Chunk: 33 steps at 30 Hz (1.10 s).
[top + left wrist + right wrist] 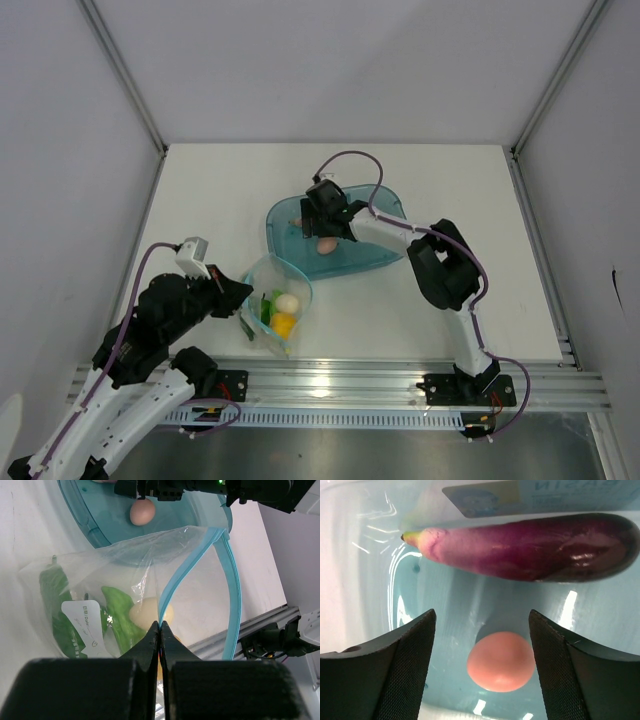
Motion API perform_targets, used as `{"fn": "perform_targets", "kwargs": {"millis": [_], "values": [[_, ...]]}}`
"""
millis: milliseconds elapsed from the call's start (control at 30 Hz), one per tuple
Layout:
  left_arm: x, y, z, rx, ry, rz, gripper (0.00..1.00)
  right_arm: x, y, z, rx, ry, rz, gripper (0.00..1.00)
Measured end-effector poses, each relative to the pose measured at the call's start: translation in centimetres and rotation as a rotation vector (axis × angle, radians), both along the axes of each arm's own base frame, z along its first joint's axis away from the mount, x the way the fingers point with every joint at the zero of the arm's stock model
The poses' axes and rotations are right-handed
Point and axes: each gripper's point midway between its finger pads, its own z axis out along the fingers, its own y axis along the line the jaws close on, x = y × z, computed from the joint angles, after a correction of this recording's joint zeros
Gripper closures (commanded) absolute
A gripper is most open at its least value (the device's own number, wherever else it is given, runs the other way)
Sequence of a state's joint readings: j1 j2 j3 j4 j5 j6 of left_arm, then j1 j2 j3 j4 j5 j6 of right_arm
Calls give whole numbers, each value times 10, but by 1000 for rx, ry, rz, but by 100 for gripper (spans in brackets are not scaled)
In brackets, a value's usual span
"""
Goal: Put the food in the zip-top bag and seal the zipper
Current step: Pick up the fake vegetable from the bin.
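The clear zip-top bag [277,312] lies open near the table's front, holding a cream egg [288,302], an orange-yellow ball [284,324] and green pieces [119,611]. My left gripper [160,625] is shut on the bag's teal zipper [172,587] and holds the mouth open. In the teal tray [375,250], the pink ball [500,661] lies between the open fingers of my right gripper [481,630], which hovers just above it. The purple eggplant [525,546] lies just beyond the ball in the tray. The pink ball also shows in the left wrist view [142,512].
The teal tray stands behind the bag at mid-table. Grey enclosure walls and metal posts [125,75] ring the white table. An aluminium rail [400,385] runs along the front edge by the arm bases.
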State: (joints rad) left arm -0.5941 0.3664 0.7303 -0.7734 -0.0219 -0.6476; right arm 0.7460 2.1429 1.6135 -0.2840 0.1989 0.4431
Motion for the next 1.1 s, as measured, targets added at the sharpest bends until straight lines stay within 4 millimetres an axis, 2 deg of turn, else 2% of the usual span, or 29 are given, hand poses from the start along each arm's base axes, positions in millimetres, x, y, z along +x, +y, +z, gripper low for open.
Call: {"fn": "perform_targets", "kwargs": {"millis": [367, 600, 833, 1100], "values": [[-2, -4, 2, -15, 0, -24, 100, -10, -19, 14, -141, 20, -15, 18], [-7, -9, 5, -47, -11, -54, 99, -20, -28, 11, -187, 53, -24, 17], [-10, -10, 6, -57, -16, -68, 99, -24, -24, 9, -166, 77, -17, 19], [-11, -10, 7, -59, -19, -69, 100, -30, -16, 3, -113, 126, 3, 29]]}}
